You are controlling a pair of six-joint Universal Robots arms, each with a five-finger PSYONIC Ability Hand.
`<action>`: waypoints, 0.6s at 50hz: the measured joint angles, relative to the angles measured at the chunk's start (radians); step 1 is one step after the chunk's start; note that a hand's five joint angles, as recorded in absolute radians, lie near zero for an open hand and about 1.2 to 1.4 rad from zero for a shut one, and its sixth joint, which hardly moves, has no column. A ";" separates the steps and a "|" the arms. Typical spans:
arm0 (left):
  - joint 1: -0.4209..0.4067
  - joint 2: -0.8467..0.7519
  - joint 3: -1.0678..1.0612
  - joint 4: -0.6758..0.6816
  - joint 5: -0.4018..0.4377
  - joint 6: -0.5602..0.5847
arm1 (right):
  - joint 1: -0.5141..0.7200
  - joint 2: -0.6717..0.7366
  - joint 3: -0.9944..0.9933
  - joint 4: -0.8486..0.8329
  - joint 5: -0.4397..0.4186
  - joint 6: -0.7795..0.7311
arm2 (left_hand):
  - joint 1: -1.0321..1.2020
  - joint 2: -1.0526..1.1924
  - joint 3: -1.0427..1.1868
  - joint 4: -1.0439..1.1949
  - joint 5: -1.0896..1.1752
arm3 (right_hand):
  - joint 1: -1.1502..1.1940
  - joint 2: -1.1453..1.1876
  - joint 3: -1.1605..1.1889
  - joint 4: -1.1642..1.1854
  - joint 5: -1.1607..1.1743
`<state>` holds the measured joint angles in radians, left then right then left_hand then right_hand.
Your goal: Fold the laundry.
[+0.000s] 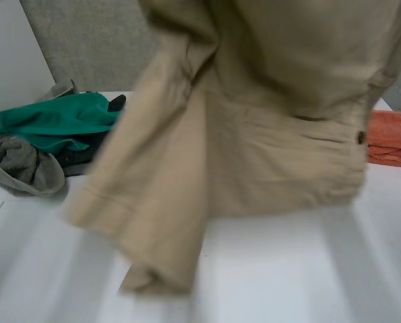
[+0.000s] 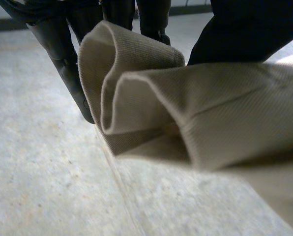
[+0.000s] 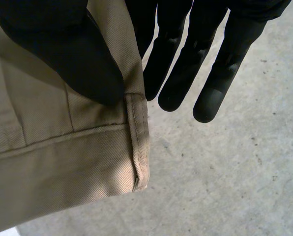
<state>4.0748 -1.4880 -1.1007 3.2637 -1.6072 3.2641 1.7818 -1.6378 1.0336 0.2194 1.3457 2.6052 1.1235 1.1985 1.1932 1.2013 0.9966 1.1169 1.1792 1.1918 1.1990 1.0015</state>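
Note:
A beige pair of trousers (image 1: 254, 134) hangs lifted above the white table (image 1: 301, 269), its lower edge hanging clear of the tabletop. In the left wrist view, a bunched fold of the trousers (image 2: 186, 113) is pinched between the fingers and thumb of my left hand (image 2: 63, 54). In the right wrist view, the thumb of my right hand (image 3: 73, 59) presses on the waistband of the trousers (image 3: 63, 152) beside a belt loop (image 3: 139, 142). The other fingers (image 3: 210, 78) stretch straight past the cloth's edge.
A green garment (image 1: 52, 121) lies at the table's far left, over dark clothing (image 1: 76, 156). A grey garment (image 1: 25, 165) lies in front of it. An orange cloth (image 1: 392, 138) lies at the far right.

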 measured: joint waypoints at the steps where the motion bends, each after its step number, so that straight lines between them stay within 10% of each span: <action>1: 0.003 -0.028 0.043 -0.002 -0.006 0.003 | 0.001 0.030 -0.036 0.003 0.000 0.001 | 0.000 0.000 0.000 0.000 0.000 | 0.000 0.000 0.000 0.000 0.000; 20: 0.143 -0.669 0.175 0.053 -0.012 0.108 | 0.089 0.590 -0.042 -0.216 0.099 0.003 | -0.100 -0.138 -0.136 -0.141 -0.107 | -0.017 -0.017 -0.017 -0.011 -0.009; 25: 0.159 -0.871 0.311 0.110 -0.014 0.135 | 0.097 0.771 -0.084 -0.427 0.162 -0.003 | -0.656 -0.668 -0.654 -0.653 -0.622 | -0.839 -0.885 -0.878 -0.882 -0.884; 30: 0.161 -0.957 0.415 0.123 -0.020 0.146 | 0.101 0.840 -0.109 -0.511 0.192 -0.004 | -0.928 -0.991 -0.981 -0.998 -0.947 | -0.887 -0.961 -0.978 -0.985 -0.953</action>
<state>4.2355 -2.4455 -0.6861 3.3863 -1.6274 3.4106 1.8829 -0.7980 0.9249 -0.2912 1.5381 2.6008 0.1953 0.2075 0.2123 0.2029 0.0498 0.2302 0.2177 0.2141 0.2142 0.0488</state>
